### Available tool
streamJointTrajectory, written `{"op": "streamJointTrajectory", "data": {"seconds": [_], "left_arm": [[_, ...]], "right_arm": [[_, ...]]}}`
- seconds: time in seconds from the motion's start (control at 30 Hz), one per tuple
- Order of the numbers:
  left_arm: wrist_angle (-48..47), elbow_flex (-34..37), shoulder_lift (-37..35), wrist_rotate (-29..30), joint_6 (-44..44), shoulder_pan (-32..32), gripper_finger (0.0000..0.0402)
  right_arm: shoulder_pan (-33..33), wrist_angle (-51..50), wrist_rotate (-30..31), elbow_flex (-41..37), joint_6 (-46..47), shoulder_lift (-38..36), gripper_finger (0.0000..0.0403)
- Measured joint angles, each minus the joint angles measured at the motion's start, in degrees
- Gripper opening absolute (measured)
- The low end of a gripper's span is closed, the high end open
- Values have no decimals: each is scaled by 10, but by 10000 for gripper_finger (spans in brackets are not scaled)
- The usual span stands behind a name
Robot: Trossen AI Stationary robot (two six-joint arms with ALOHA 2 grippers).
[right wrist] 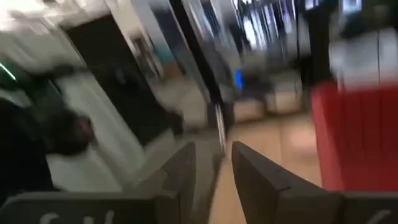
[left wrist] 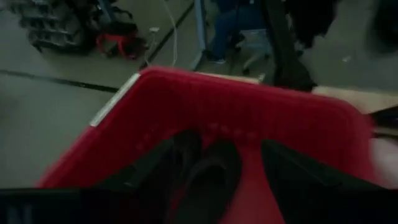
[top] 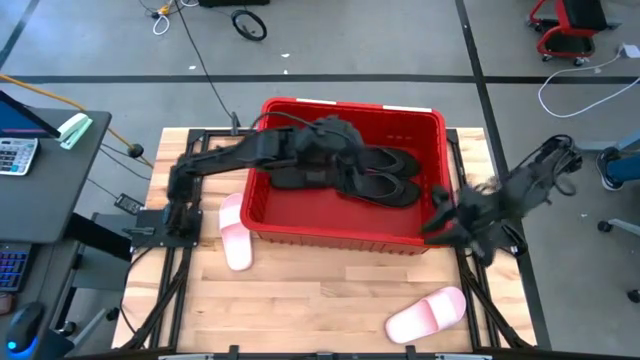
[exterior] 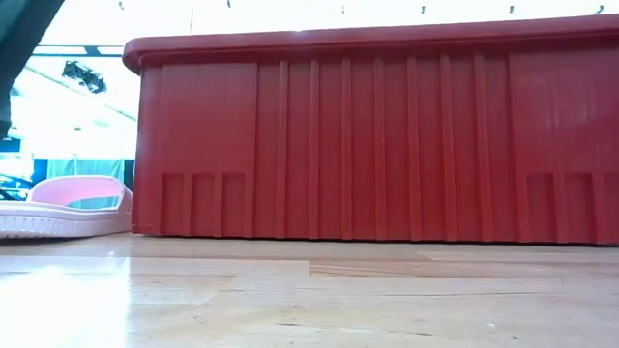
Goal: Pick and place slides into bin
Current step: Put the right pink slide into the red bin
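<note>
The red bin (top: pixel 340 240) stands in the middle of the table and fills the low view (exterior: pixel 387 145). Several black slides (top: pixel 385 182) lie flat on its floor. My left gripper (top: pixel 335 132) hangs over the middle of the bin, open, above black slides (left wrist: pixel 208 177). One pink slide (top: pixel 235 232) lies on its sole left of the bin and also shows in the low view (exterior: pixel 68 208). Another pink slide (top: pixel 427 313) lies near the front right. My right gripper (top: pixel 432 228) is beside the bin's right front corner, open by a narrow gap (right wrist: pixel 214 155), empty.
The bin's right wall rises ahead of my left gripper. The bin's right wall (right wrist: pixel 360 137) stands close beside my right gripper. Bare wood (top: pixel 320 300) lies in front of the bin. A desk with a calculator (top: pixel 15 155) stands left of the table.
</note>
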State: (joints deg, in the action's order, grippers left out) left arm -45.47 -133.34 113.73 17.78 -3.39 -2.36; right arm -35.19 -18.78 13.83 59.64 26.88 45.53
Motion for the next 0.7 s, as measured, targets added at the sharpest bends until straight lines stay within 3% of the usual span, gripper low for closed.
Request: {"op": "streamJointTrajectory", "data": {"seconds": [0.3,0.53,0.7], "left_arm": [[-134,0,-88,-1,-159,72,212],[-175,1,-114,0,-173,138,186],[-180,1,-116,0,-191,180,173]], "right_arm": [[-34,-248,-45,-1,341,72,110],[-79,-279,-54,-1,454,154,110],[-86,-278,-47,0,585,206,110]]}}
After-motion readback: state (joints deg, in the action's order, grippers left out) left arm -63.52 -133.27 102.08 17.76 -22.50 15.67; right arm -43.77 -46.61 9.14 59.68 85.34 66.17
